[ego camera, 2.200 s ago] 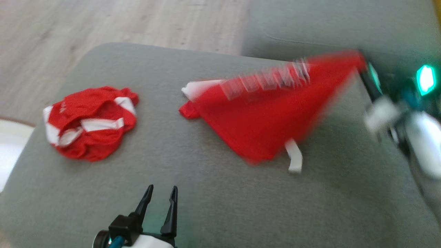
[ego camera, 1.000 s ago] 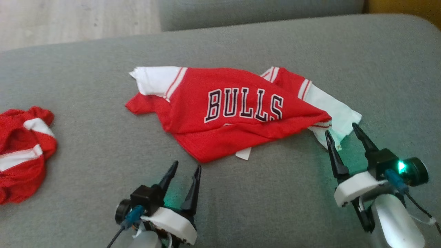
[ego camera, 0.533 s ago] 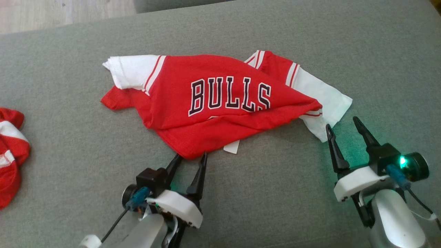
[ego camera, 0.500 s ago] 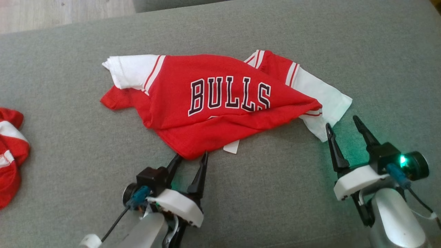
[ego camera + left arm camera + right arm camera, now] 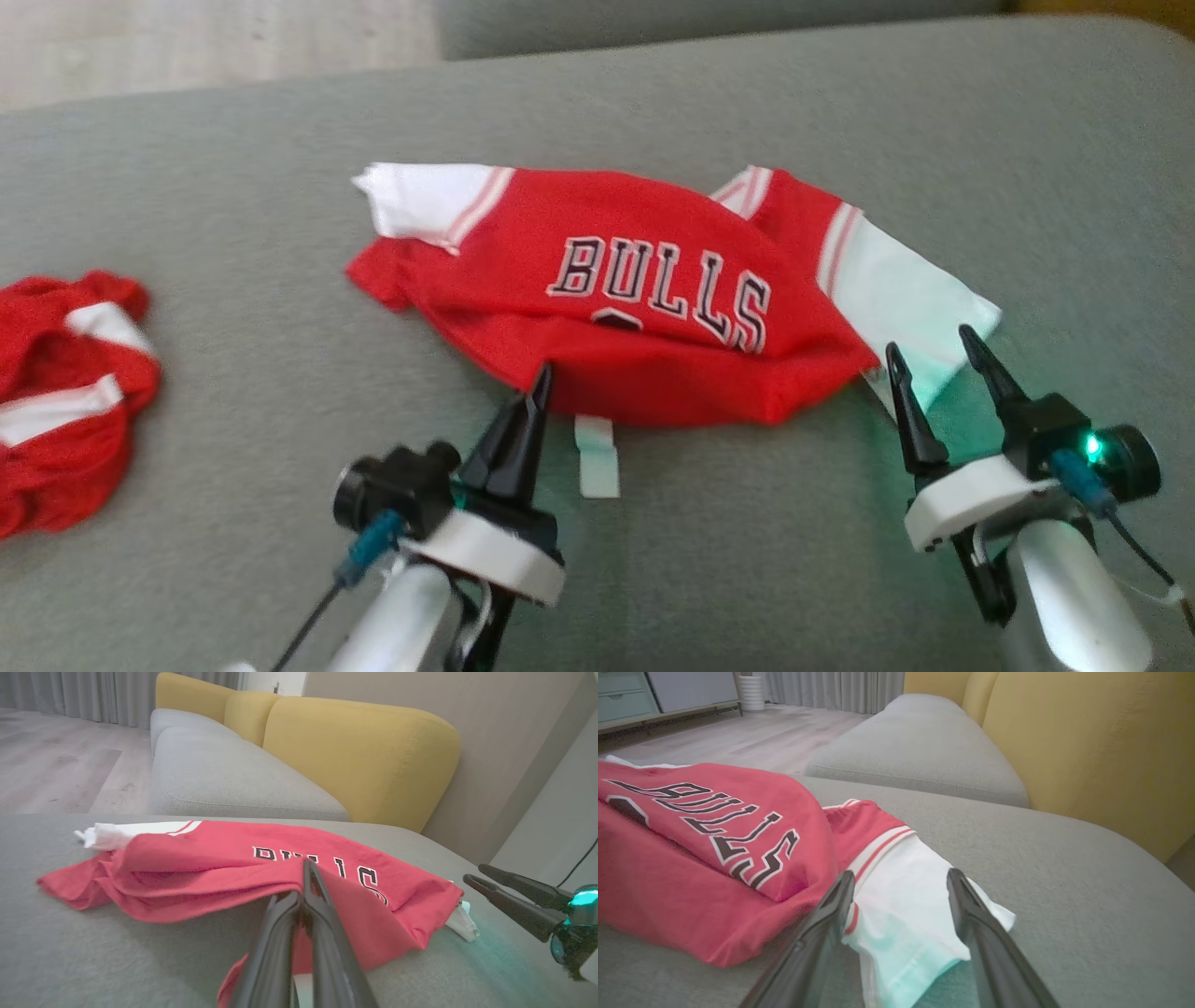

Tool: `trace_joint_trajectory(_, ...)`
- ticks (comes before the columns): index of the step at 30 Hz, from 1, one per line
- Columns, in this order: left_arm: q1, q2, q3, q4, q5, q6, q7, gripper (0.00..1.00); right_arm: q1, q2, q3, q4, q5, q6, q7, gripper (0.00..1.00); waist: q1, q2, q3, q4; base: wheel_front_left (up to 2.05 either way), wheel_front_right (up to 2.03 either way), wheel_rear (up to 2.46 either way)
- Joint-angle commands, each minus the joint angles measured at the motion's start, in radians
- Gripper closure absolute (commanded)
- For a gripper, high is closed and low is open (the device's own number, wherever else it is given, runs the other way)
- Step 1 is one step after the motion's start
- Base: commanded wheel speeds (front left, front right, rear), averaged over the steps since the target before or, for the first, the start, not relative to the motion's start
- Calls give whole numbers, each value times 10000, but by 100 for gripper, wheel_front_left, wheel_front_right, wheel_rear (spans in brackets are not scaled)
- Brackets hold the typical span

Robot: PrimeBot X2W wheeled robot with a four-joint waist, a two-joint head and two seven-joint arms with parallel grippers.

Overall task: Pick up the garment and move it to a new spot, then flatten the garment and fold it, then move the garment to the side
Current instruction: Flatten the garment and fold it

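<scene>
Red jersey (image 5: 653,317) lies crumpled mid-way along the grey sofa seat (image 5: 233,187), lettering up, one white sleeve (image 5: 896,289) sticking out to the robot's right. The left gripper (image 5: 540,381) is on it: fingers pressed together on the near hem, pinching red cloth, and the left wrist view shows fabric bunching around the tips. The right gripper (image 5: 931,343) hovers low, fingers wide apart, straddling the end of that white sleeve without closing on it. A white strip (image 5: 597,457) pokes out from under the hem, just beside the left fingers. A second red garment (image 5: 65,392) sits in a heap well off to the left.

My read: this is the flattening step, with corners being gathered. Next, the right fingers need to close on the sleeve or hem edge. Then both arms should draw apart to pull the cloth taut, taking care not to catch only one layer.
</scene>
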Motion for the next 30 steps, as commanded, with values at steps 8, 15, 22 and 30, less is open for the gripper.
trace_joint_trajectory(8, 525, 85, 493, -330, 616, -55, -51, 100, 274, 228, 47, -95, 162, -7, -67, 0, 0, 0, -733, 1243, 0, 0, 0)
trace_joint_trajectory(15, -30, 472, 1411, 784, 970, -55, -51, 100, -2, 266, 278, -175, 137, -7, -67, 0, 0, 0, -248, 920, 0, 0, 0)
trace_joint_trajectory(22, -1027, 837, 2376, 2455, 1448, 187, -51, 100, -261, 201, 319, -307, 131, -7, -67, 0, 0, 0, 229, 250, 0, 0, 0)
trace_joint_trajectory(30, -1878, 1262, 3179, 3644, 2021, 856, -51, 10, -289, 354, 174, -641, 241, -7, -67, 0, 0, 0, 185, -122, 0, 0, 0)
